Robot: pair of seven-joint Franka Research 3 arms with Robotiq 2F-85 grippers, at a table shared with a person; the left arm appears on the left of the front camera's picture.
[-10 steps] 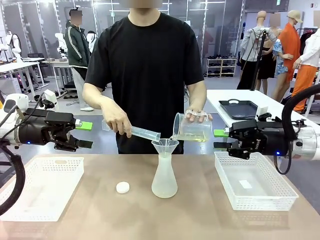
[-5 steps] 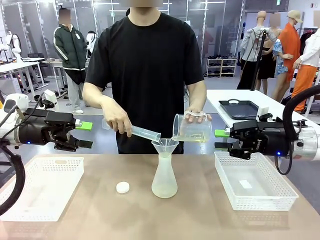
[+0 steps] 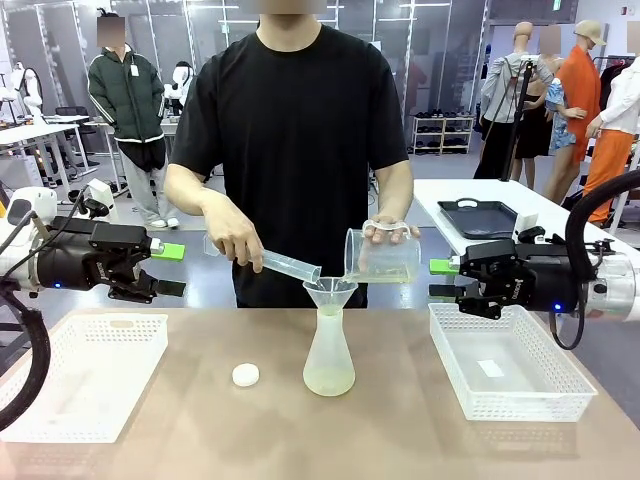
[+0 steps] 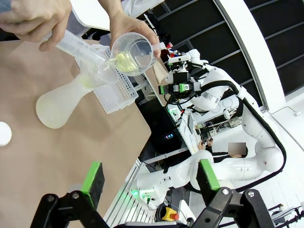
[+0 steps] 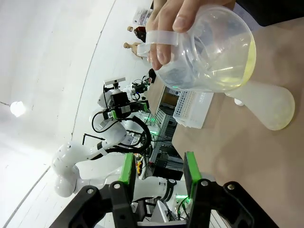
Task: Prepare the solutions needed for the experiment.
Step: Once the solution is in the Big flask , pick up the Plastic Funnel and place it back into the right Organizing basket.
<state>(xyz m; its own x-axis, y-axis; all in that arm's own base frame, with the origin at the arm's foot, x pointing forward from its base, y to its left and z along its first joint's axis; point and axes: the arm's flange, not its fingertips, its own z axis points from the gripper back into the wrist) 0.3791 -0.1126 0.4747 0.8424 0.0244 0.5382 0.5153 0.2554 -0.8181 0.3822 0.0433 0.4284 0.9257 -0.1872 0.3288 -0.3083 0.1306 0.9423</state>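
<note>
We see pale yellow-green solutions (image 3: pixel 329 381) in frosted whitish flask (image 3: pixel 329 340); white cap (image 3: pixel 245 375); white gridded baskets (image 3: pixel 110 322); tan table (image 3: pixel 400 440); black shirt (image 3: pixel 300 130).

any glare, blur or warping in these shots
Front view: even light, sharp, only faint shadows on the table. Left wrist view: rolled sideways, with wide-angle bending of the background lines. Right wrist view: a bright lamp blooms at the left; the jug is crisp.

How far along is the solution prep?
Done: funnel seated in the flask, a little pale yellow-green liquid at its bottom. In hand: the person tips a jug and a cylinder into the funnel. Left: the jug holds more, the cap lies loose on the table; left gripper and right gripper hang open, empty.
</note>
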